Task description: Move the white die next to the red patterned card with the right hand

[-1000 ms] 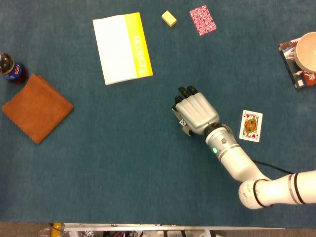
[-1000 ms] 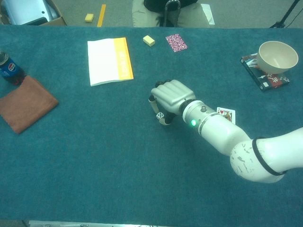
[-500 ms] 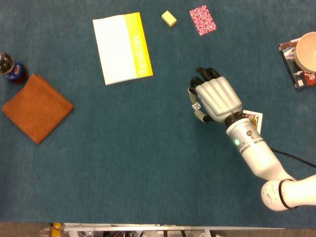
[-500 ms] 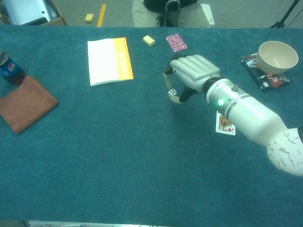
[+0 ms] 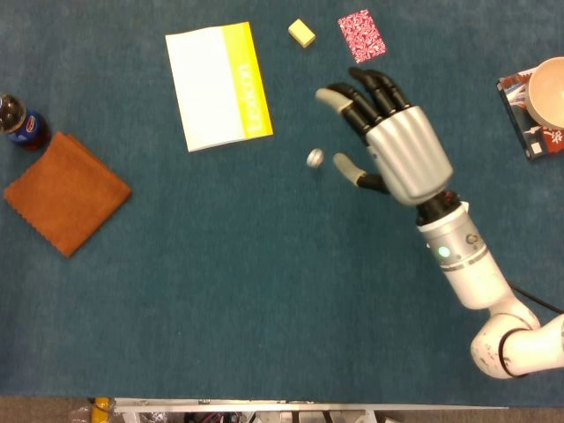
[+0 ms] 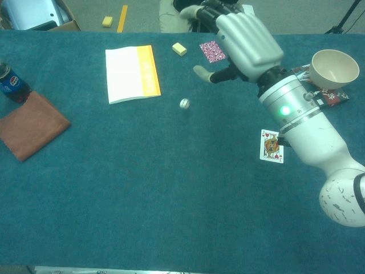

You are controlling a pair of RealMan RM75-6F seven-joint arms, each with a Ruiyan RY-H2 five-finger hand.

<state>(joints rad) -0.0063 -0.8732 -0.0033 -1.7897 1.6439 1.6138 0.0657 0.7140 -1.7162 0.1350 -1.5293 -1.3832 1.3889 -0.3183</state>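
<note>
The white die (image 5: 315,158) is blurred and free of any hand, left of my right hand (image 5: 397,145); I cannot tell whether it rests on the blue table or is in the air. In the chest view the die (image 6: 184,103) shows well below and left of the red patterned card (image 6: 212,51). My right hand (image 6: 245,40) is raised, its fingers spread and holding nothing. The red patterned card (image 5: 361,35) lies flat at the far edge, just beyond the fingertips. My left hand is not visible.
A white and yellow booklet (image 5: 218,85) lies far left of the card, a small yellow block (image 5: 301,33) beside the card. An orange cloth (image 5: 66,191) and a cola bottle (image 5: 19,122) sit at left. A bowl (image 6: 335,67) stands on a dark box at right; a playing card (image 6: 271,146) lies by my forearm.
My right hand carried the die toward the far right, rose and opened. The die has left the fingers and now shows blurred to the hand's left.
</note>
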